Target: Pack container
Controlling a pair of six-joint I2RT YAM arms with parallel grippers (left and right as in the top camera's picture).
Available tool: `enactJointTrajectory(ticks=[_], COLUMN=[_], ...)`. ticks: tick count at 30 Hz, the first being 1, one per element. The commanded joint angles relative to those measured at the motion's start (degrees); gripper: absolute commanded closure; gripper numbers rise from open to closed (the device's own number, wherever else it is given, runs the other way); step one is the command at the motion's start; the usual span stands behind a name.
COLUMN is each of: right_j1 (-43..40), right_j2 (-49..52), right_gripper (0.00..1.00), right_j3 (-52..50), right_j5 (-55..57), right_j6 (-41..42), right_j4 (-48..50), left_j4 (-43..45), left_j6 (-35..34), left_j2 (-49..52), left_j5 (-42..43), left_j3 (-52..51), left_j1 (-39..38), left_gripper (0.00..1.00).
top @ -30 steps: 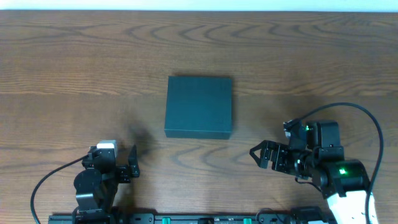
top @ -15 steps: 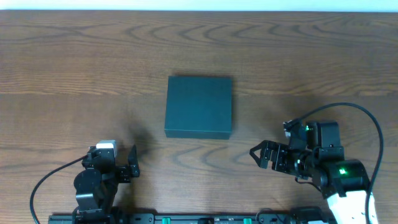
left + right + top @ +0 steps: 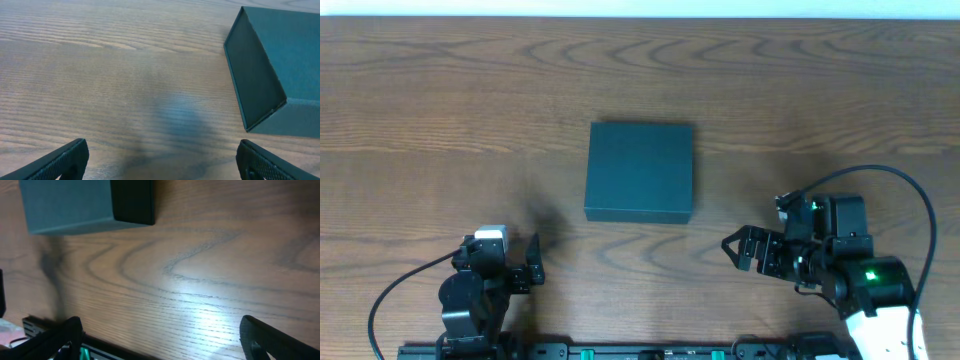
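Although a full second has gone by, nothing has changed: the container (image 3: 640,172) lies in the same spot on the surface (image 3: 440,120), and neither arm has stirred. It sits flat with its lid down, as far as the overhead view shows, and nothing touches it. The left pincer (image 3: 161,155) waits on the robot's side of the container and off to its left, well apart from it. It is spread wide and empty, and its wrist view shows the container's left wall ahead and to the right. The right pincer (image 3: 740,250) waits on the robot's side of the container and off to its right, also well apart. It too is spread wide, holds nothing, and points roughly toward the ground just below the container's near edge. No packets or other goods to pack show anywhere around the container. For the task, this stillness reads as a pause rather than progress. With the lid shut, nothing beside the container and both arms drawn back, my guess is that the packing is either finished or not yet begun, and these views cannot say which. If work remains, the lid would have to come up first.
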Motion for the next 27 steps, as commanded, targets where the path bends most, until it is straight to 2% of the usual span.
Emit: enactJointTrajectory(ticks=[1, 4, 8, 10, 13, 17, 27], right_j1=[0.9, 0.9, 0.9, 0.9, 0.9, 0.9, 1.0], right_j2=[-1.7, -6.1, -16.9, -21.1, -28.1, -35.5, -44.9], right_gripper=[0.01, 0.01, 0.01, 0.01, 0.01, 0.01, 0.01], right_j3=[-0.2, -2.1, -11.3, -16.4, -25.6, -32.3, -33.3], right_j5=[9.2, 16.1, 16.6, 16.6, 16.6, 16.6, 16.4], right_j6=[-4.1, -8.3, -21.6, -24.4, -24.6, -24.1, -24.4], right_j4=[2.1, 8.7, 20.0, 24.3, 30.7, 32.3, 32.3], left_j4=[0.2, 0.2, 0.2, 0.2, 0.2, 0.2, 0.2], left_j6=[-0.4, -0.4, -0.4, -0.4, -0.4, -0.4, -0.4], left_j2=[-0.4, -0.4, -0.4, -0.4, -0.4, -0.4, -0.4], left_j5=[-0.2, -0.2, -0.2, -0.2, -0.2, -0.2, -0.2], left_j3=[-0.8, -0.8, -0.8, -0.8, -0.8, -0.8, -0.8], left_j1=[0.2, 0.2, 0.2, 0.2, 0.2, 0.2, 0.2], left_gripper=[0.05, 0.05, 0.05, 0.05, 0.05, 0.05, 0.05])
